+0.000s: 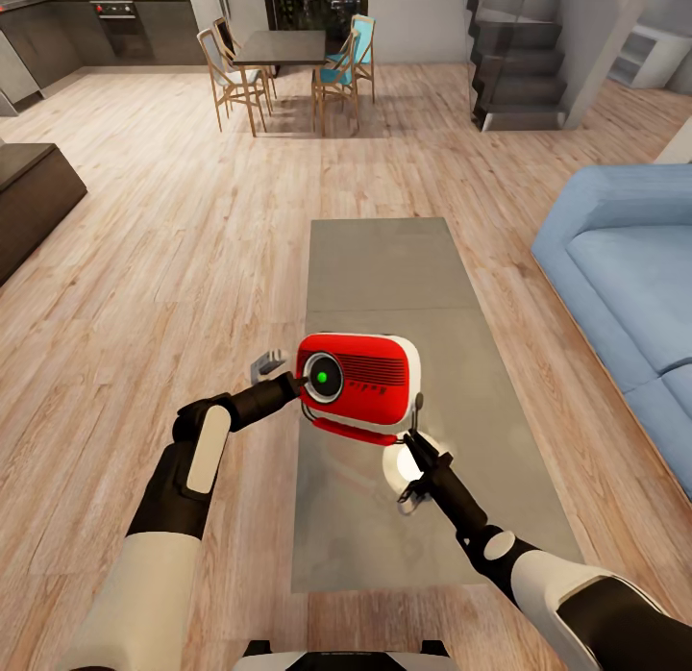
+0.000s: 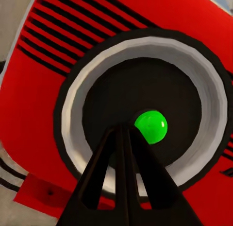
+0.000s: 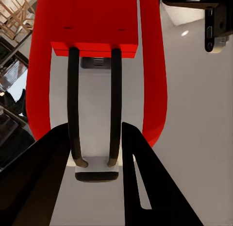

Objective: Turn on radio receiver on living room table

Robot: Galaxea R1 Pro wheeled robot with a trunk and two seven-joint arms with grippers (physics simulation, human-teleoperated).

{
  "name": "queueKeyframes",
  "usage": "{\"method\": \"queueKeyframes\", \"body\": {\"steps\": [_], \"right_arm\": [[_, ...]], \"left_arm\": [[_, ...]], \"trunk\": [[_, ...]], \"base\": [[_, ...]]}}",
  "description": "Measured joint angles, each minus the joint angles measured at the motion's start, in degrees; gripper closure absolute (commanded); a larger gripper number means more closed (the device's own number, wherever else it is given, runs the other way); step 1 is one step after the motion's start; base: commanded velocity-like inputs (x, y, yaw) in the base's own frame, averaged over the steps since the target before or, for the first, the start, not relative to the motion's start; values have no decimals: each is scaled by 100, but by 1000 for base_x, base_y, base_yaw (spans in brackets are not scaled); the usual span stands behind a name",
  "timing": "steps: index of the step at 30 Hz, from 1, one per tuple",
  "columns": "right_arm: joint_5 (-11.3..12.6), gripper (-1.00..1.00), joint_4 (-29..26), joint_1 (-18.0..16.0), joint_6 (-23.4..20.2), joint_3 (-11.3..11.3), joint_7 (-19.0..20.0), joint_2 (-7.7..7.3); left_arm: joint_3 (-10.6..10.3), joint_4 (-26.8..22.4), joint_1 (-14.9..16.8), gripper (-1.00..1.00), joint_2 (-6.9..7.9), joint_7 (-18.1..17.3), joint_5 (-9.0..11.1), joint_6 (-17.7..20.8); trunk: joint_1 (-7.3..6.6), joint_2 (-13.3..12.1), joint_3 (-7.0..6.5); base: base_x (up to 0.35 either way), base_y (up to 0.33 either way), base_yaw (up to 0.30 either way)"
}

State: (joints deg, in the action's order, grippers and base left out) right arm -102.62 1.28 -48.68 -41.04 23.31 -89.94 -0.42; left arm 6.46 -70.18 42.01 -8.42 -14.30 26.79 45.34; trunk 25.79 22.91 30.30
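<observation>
Over the grey table (image 1: 384, 267), right jaws grip the radio receiver's (image 1: 360, 373) handle; closed left jaws are at its dial.

Radio (image 1: 363, 381): 1, red. Tabletop (image 1: 384, 267): 1, grey. Grippers: 2, left gripper (image 1: 300, 380) and right gripper (image 1: 415, 443). Sofa (image 1: 630, 296): 1, blue. Dining table (image 1: 284, 48): 1. Chairs (image 1: 231, 75): 4 around it. Staircase (image 1: 514, 51): 1.

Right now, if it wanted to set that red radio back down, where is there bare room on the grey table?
The far stretch of the table, toward the dining chairs, is bare, and so is the strip along the sofa side. The near end is crowded: the radio hangs there with the left claw at its dial and the right claw on its handle.
</observation>
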Motion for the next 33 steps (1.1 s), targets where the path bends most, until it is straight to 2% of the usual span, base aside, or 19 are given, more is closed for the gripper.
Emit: {"method": "queueKeyframes", "body": {"steps": [8,13,14,16,18,19,21,23,24,29,32,33], "right_arm": [[81,100,-25,0,1,-52,35,-82],[146,100,-34,0,18,-4,111,-130],[246,100,-34,1,20,26,124,-135],[602,100,-40,1,23,19,164,-154],[1059,100,-48,0,43,-106,185,-174],[1190,100,-53,-1,51,-213,193,-183],[1282,100,-74,-5,67,-196,198,-213],[1346,100,-161,-8,110,37,204,-233],[1401,100,-224,-8,162,80,209,-238],[1941,100,-655,-11,946,-180,544,-250],[2081,100,-927,-10,1252,-36,675,-251],[2210,100,-1064,-10,1418,42,756,-248]], "left_arm": [[16,-5,-4,100,20,38,-24,1],[30,47,-8,100,132,49,-42,-6],[44,57,-8,100,144,50,-43,-8],[89,68,-8,100,157,50,-43,-18],[119,76,-10,100,164,50,-48,-23],[127,79,-13,100,170,51,-49,-24],[136,106,-16,100,184,51,-51,-25],[141,208,-17,100,213,50,-55,-34],[142,287,-17,100,230,50,-56,-68],[145,792,-18,100,368,98,-75,-437],[145,954,-18,100,519,277,-169,-561],[147,1022,-17,100,610,378,-196,-588]], "trunk": [[0,0,0],[0,0,0],[0,0,0],[0,0,0],[0,0,0],[0,0,0],[0,0,0],[0,0,0],[0,0,0],[0,0,0],[0,0,0],[1,0,0]], "base": [[0,0,0],[0,0,0],[0,0,0],[0,0,0],[0,0,0],[0,0,0],[0,0,0],[0,0,0],[0,0,0],[0,0,0],[0,0,0],[0,0,0]]}}
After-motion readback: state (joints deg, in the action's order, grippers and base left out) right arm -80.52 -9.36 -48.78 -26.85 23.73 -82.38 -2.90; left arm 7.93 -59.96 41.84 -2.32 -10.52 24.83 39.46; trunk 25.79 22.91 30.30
